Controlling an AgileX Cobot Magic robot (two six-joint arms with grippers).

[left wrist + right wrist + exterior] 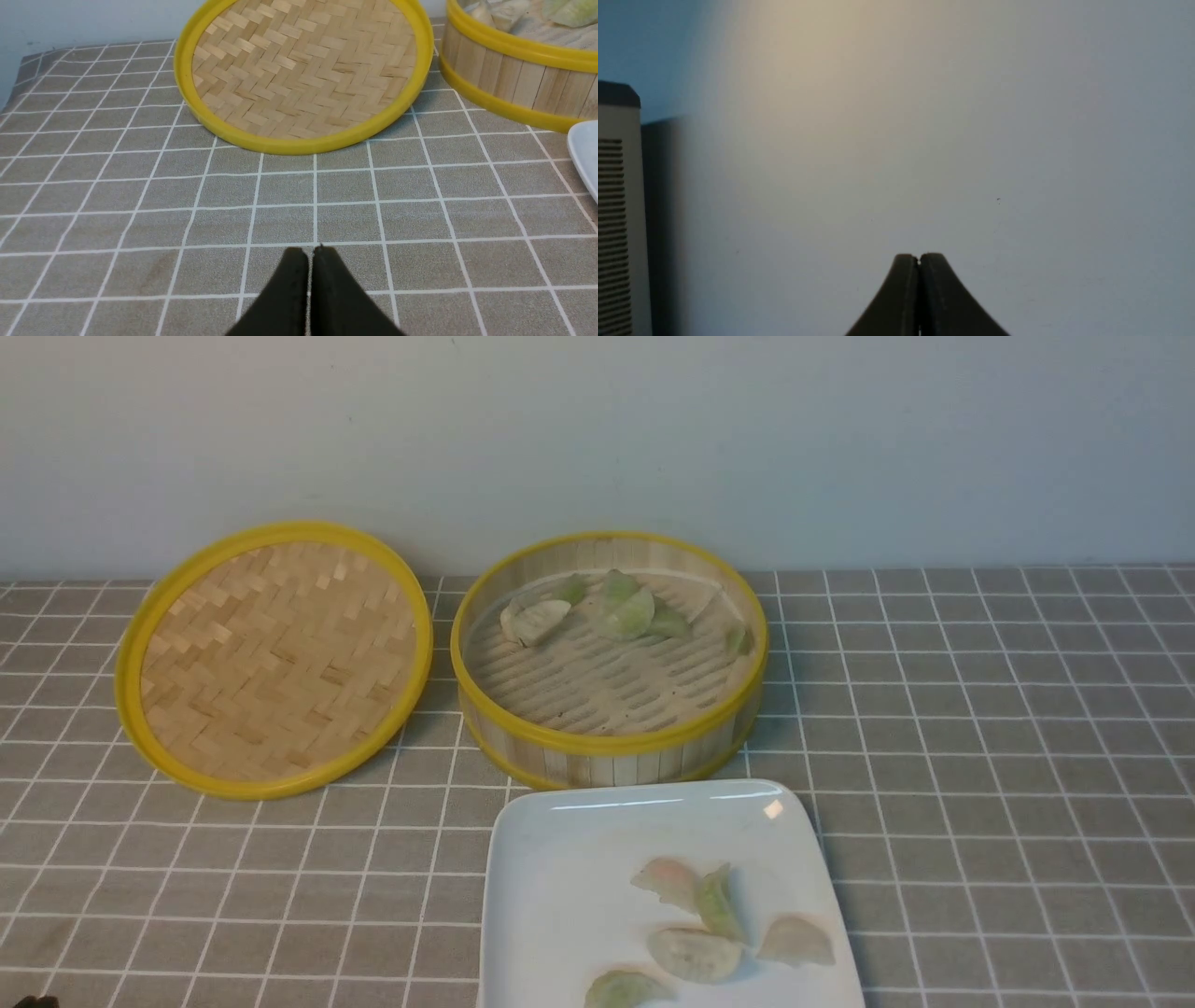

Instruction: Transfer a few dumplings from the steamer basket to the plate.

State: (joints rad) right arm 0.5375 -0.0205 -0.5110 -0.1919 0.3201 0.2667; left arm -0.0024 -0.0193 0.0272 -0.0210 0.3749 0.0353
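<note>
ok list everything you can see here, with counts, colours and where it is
steamer: one, bamboo with yellow rims, middle of the table at the back
lid: one, woven bamboo with yellow rim, left of the steamer, leaning against the wall
plate: one, white, in front of the steamer, at the near edge
dumplings on plate: five, pale green, pinkish and whitish
dumplings in steamer: about six, whitish and green, at the far side; exact count unclear
tablecloth: one, grey with white grid
wall: pale, behind
grey slotted box: one, right wrist view only
left gripper: black, shut, empty, above cloth near lid
right gripper: black, shut, empty, facing wall

Lid [274, 658] flanks steamer basket [609, 747] left; right side open cloth [980, 728].
</note>
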